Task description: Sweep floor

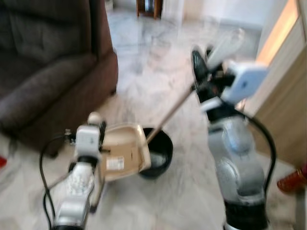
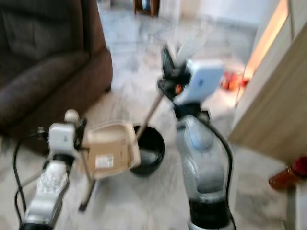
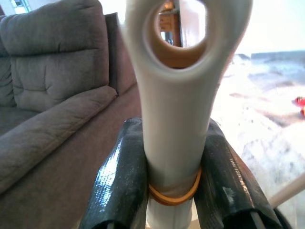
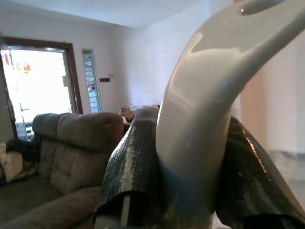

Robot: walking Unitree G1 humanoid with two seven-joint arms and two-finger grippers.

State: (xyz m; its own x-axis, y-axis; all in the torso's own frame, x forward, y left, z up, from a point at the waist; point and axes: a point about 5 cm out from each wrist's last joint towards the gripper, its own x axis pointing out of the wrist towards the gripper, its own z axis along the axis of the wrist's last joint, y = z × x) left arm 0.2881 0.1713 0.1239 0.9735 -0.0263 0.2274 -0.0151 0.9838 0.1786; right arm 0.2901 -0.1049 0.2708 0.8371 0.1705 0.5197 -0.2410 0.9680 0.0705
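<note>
the left gripper (image 3: 169,176) is clamped on the white handle of the dustpan (image 1: 122,151), its two black fingers (image 3: 121,176) pressed against either side just above an orange rubber band, and the cream pan hangs low at about 7 o'clock in the head views, tipped so its open face turns toward the broom. the right gripper (image 4: 183,171) is closed around the curved white top of the broom handle (image 4: 214,86), held high at about 1 o'clock, and the long stick (image 1: 170,115) slants down toward a black bin, which sits touching the pan's right edge on the marble floor (image 1: 153,62). the likeliest trouble is the smooth, glossy handles twisting inside the fingers (neither grip has much to bite on), which would let the pan swing off the floor and let dust slide under its lip. a hard pull of the broom could also shove the light pan aside rather than load it. the brown sofa (image 1: 48,72) stands close at 10 o'clock and a wooden panel (image 1: 288,110) at 3 o'clock, so a wide stroke could knock the stick or an elbow against either.
</note>
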